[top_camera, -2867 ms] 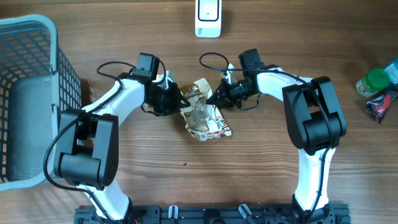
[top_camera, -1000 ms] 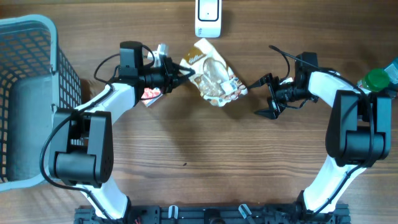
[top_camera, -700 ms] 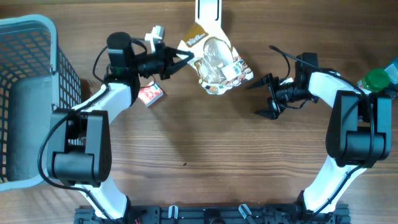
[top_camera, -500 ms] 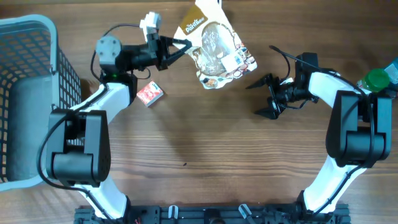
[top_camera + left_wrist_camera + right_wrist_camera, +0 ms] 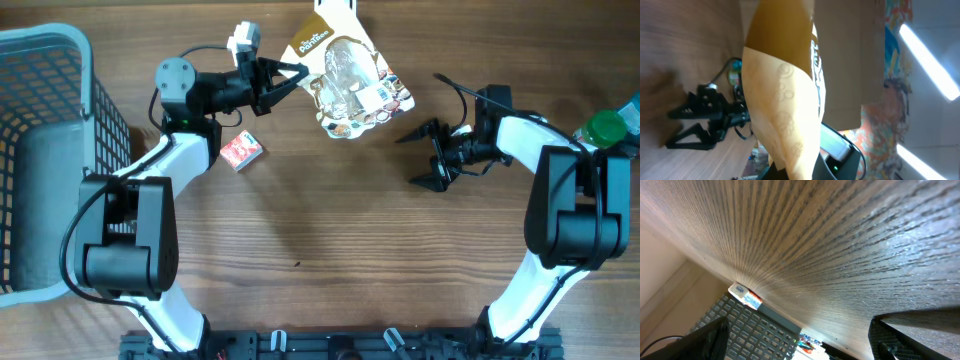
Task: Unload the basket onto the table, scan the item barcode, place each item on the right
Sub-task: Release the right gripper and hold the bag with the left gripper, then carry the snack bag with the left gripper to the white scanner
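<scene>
L gripper [image 5: 288, 78] clamped on snack bag [image 5: 352, 88] corner at 12 o'clock (white label up); R gripper [image 5: 408, 160] fingers apart, 3 o'clock.

I count two arms, the left arm [image 5: 180, 150] and the right arm [image 5: 520, 135], so two grippers: the left gripper [image 5: 295, 75] and the right gripper [image 5: 410, 160]. There is one table [image 5: 300, 250] and one basket [image 5: 50, 45]. One snack bag [image 5: 345, 85] is up in the air. One small red packet [image 5: 240, 150] lies on the wood. One green-capped bottle [image 5: 603, 128] sits at the far right. One white scanner [image 5: 335, 4] peeks out, mostly hidden.
</scene>
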### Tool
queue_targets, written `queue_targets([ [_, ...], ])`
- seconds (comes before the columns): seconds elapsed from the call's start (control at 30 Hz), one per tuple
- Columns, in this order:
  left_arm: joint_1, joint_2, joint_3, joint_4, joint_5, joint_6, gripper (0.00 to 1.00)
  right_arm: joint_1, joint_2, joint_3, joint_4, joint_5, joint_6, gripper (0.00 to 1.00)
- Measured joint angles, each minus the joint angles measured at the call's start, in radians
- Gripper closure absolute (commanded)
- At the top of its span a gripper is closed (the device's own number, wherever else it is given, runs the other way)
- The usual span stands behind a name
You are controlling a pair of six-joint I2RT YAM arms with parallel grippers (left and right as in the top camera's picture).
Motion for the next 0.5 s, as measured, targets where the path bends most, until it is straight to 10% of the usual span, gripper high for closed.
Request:
queue_targets([
  [0.5,0.0,0.0,0.001,-0.398,-0.249,0.778,0.96,0.0,-0.001,-0.001,0.0,0.0,-0.004,0.09],
])
